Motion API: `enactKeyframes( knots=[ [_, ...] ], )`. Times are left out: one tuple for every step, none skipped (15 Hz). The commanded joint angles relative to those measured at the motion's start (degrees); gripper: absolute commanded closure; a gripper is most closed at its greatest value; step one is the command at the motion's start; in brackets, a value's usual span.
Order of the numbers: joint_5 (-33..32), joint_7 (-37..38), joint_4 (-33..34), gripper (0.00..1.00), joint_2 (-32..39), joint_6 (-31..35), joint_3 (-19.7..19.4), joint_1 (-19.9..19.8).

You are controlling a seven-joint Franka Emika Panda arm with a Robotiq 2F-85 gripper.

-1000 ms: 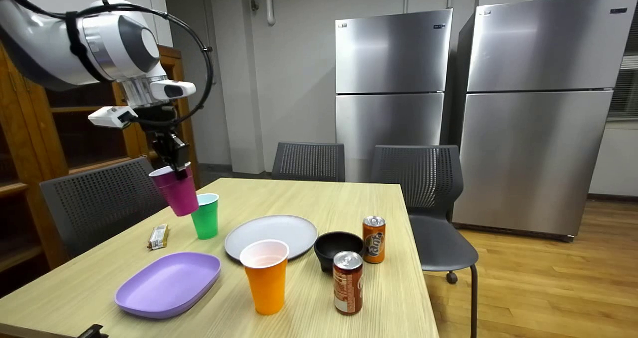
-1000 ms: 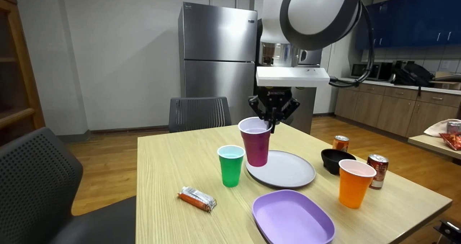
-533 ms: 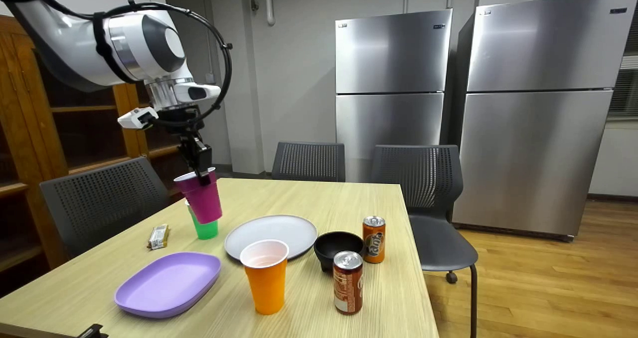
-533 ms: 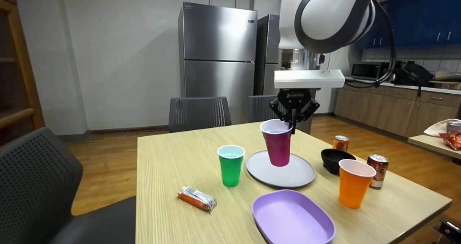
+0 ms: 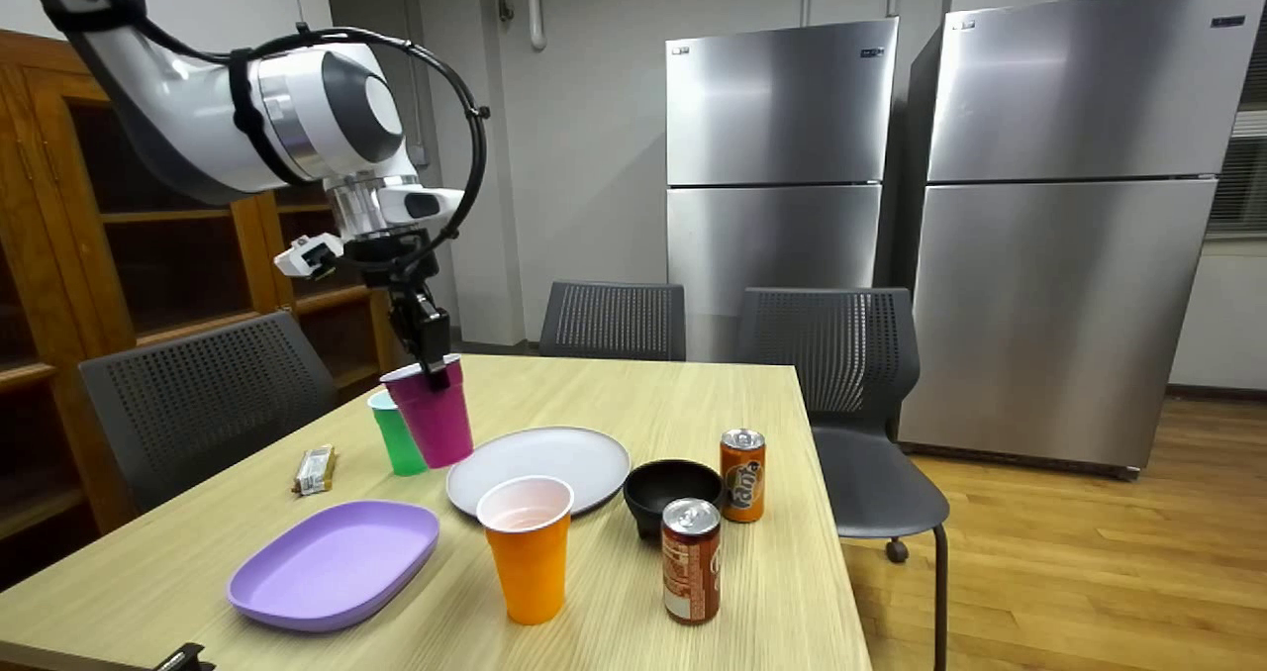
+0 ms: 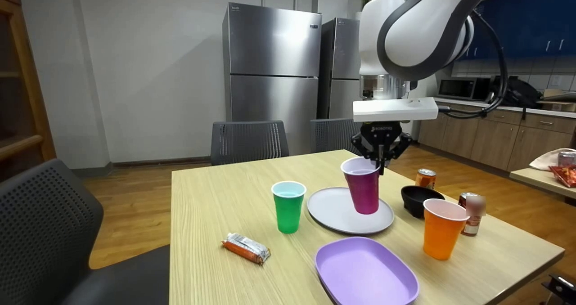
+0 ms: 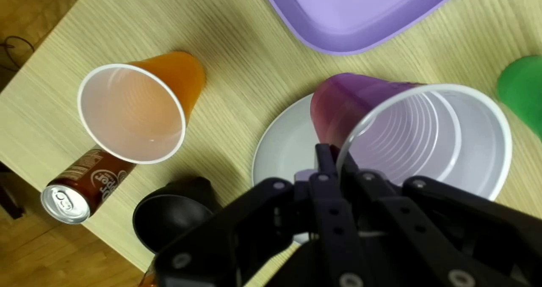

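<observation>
In an exterior view, the brown can point(image 6: 471, 225) near the tabletop's point(image 6: 225, 192) right edge is partly blurred; in an exterior view, the magenta cup point(image 5: 440, 422) hides part of the green cup point(image 5: 398, 443).

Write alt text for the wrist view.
A gripper pinches the rim of a magenta cup, which partly hides a gray plate. An orange cup, a brown can and a black bowl sit at left, a lavender tray at top, a green cup at right.
</observation>
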Motion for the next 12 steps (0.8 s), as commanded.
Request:
enactKeyframes(
  knots=[
    [-1.7,3.2,2.0,0.99,2.9,0.0,-0.8,-0.6],
    [-1.7,3.7,2.4,0.99,3.9,0.3,-1.2,-0.6],
    [-1.8,4.1,2.9,0.99,4.8,0.6,-1.7,-0.4],
    [-1.7,4.4,3.6,0.99,5.7,0.7,-2.1,-0.3],
    [-1.8,4.6,4.1,0.99,6.5,0.9,-2.6,-0.2],
    [-1.8,4.7,4.8,0.99,7.4,1.1,-3.1,-0.1],
    [-1.6,4.7,5.4,0.99,8.3,1.5,-3.5,0.0],
    [-1.7,4.6,6.1,0.99,9.2,1.7,-4.0,0.2],
    [-1.5,4.5,6.7,0.99,10.1,1.8,-4.4,0.2],
    [-1.5,4.5,7.4,0.99,11.0,2.0,-4.9,0.4],
    [-1.4,4.5,8.0,0.99,11.8,2.2,-5.4,0.6],
    [-1.4,4.3,8.6,0.99,12.7,2.6,-5.8,0.7]
  ],
)
